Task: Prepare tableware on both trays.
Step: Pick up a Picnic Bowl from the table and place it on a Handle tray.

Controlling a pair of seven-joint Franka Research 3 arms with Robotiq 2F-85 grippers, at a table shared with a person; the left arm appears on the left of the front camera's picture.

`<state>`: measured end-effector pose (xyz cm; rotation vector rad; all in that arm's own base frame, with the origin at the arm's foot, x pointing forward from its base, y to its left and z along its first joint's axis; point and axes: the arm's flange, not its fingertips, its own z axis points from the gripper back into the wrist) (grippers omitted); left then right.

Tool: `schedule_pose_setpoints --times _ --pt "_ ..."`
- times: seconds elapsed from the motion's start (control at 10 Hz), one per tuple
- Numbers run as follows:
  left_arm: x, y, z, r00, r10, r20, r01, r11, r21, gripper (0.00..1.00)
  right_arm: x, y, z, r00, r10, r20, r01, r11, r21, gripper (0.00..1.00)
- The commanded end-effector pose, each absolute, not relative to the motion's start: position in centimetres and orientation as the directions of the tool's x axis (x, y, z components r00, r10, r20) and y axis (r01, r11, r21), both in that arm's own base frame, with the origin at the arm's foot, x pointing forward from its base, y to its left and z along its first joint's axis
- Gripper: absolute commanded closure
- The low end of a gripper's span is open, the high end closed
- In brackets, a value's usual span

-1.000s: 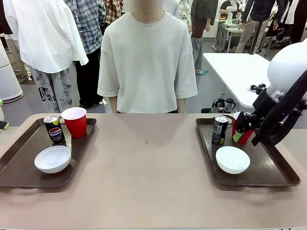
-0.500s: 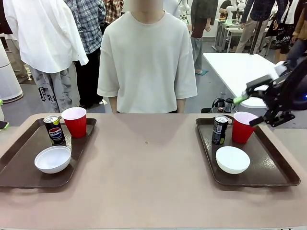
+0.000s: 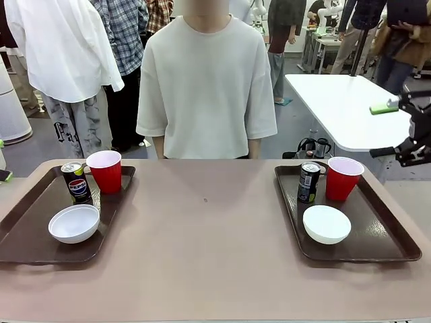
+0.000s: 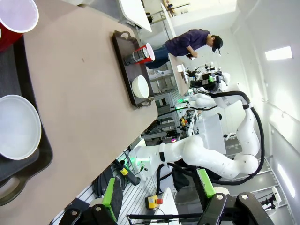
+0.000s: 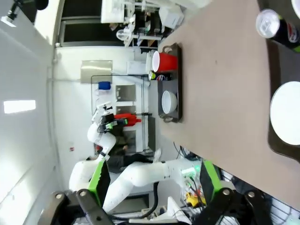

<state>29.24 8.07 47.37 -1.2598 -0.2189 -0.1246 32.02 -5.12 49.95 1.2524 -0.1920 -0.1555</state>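
Each tray [image 3: 387,250] holds a light, squashy red cup [image 3: 343,178], a slick can [image 3: 308,182] and a stiff shallow bowl [image 3: 326,224]; grip cup and can mid-wall, the bowl by its rim. At frame right the right gripper [image 3: 392,128] hangs with jaws spread, empty, apart from the cup; the left gripper [image 4: 157,199] is likewise spread

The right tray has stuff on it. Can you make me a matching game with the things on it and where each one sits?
On the right tray:

Things
1. red cup
2. black can
3. white bowl

Places
A. near part of the tray, closest to the robot
B. far right, toward the person's side
C. far left, just left of the cup

Pairs: 1-B, 2-C, 3-A
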Motion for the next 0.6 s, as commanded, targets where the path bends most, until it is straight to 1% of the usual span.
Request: schedule_pose_setpoints --times 0.0,0.2,0.4,0.5 --pt "29.3 8.1 47.5 0.967 0.032 0.251 0.232 0.284 -0.930 0.17 21.9 -0.2 37.2 0.989 -0.144 0.023 0.018 0.275 0.961 0.00" --pt "29.3 8.1 47.5 0.967 0.032 0.251 0.232 0.284 -0.930 0.17 22.2 0.2 36.0 0.999 -0.046 0.023 -0.008 0.306 0.952 0.00" --pt "29.3 8.1 47.5 0.967 0.032 0.251 0.232 0.284 -0.930 0.17 22.9 0.2 35.9 0.998 -0.029 0.061 -0.049 0.312 0.949 0.00" --pt "29.3 8.1 47.5 0.967 0.032 0.251 0.232 0.284 -0.930 0.17 32.8 -6.2 41.1 0.999 -0.043 -0.003 0.015 0.289 0.957 0.00"
